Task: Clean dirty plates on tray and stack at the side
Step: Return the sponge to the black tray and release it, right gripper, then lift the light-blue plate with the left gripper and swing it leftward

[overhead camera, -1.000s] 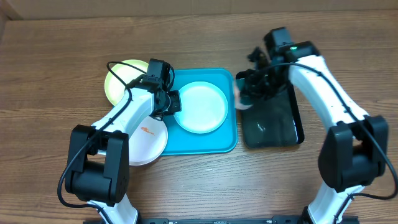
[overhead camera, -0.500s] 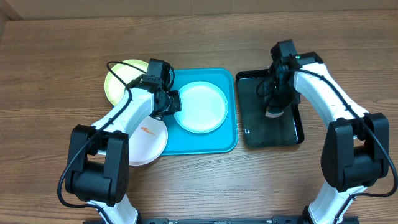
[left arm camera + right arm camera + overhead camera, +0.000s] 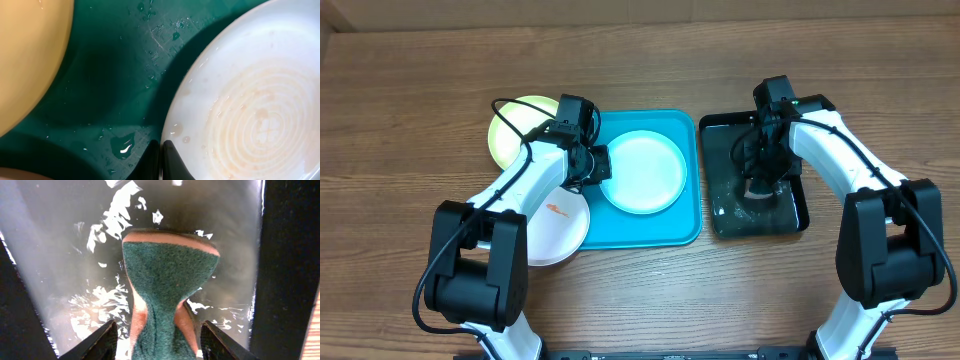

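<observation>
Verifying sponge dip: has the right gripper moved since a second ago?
Yes. The right gripper went from the black tray's far-left edge to over its middle.

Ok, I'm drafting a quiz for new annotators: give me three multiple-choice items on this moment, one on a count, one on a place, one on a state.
1. How many plates lie inside the turquoise tray? A three; B one; C two.
2. Where is the green sponge pressed? A the turquoise tray; B a plate; C the black tray.
3. The right gripper is: A opening around the sponge; B shut and empty; C shut on a plate.
Answers: 1 B, the overhead view shows only the pale blue plate inside it. 2 C, wet black floor surrounds the sponge. 3 A, it is letting go of the sponge's middle.
</observation>
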`<action>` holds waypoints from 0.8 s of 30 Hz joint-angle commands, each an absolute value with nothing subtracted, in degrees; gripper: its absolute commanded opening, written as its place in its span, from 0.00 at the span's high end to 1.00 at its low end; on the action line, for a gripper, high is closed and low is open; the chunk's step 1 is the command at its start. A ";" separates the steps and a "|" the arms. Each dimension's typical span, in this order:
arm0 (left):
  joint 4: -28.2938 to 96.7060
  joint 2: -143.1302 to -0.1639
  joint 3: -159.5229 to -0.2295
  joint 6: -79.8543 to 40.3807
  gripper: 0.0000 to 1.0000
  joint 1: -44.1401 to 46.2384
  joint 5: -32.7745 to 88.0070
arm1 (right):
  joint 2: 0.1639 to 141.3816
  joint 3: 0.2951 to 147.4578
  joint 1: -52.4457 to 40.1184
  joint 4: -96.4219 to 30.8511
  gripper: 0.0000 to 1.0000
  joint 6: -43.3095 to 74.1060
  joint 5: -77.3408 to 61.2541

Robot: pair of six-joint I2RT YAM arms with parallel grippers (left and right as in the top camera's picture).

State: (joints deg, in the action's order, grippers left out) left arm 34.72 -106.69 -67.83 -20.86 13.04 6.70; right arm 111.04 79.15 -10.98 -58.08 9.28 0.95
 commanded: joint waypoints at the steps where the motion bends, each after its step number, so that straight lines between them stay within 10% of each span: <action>1: 35.07 -107.59 -67.53 -21.02 0.96 13.17 7.16 | 110.37 81.65 -11.03 -58.92 0.44 9.63 -0.78; 6: 35.90 -107.59 -67.53 -21.02 0.87 13.21 7.14 | 110.34 90.94 -7.57 -64.16 0.43 12.49 -1.37; 13: 37.21 -107.59 -67.22 -21.23 0.78 13.65 7.01 | 110.37 93.82 4.60 -64.45 0.21 16.56 -1.61; 15: 36.45 -107.59 -66.39 -22.55 0.78 14.22 5.52 | 110.37 93.82 8.47 -65.47 0.00 16.58 -1.63; 24: 34.83 -107.61 -64.82 -22.79 0.84 15.09 3.18 | 110.37 93.82 13.43 -65.58 0.00 16.53 -1.58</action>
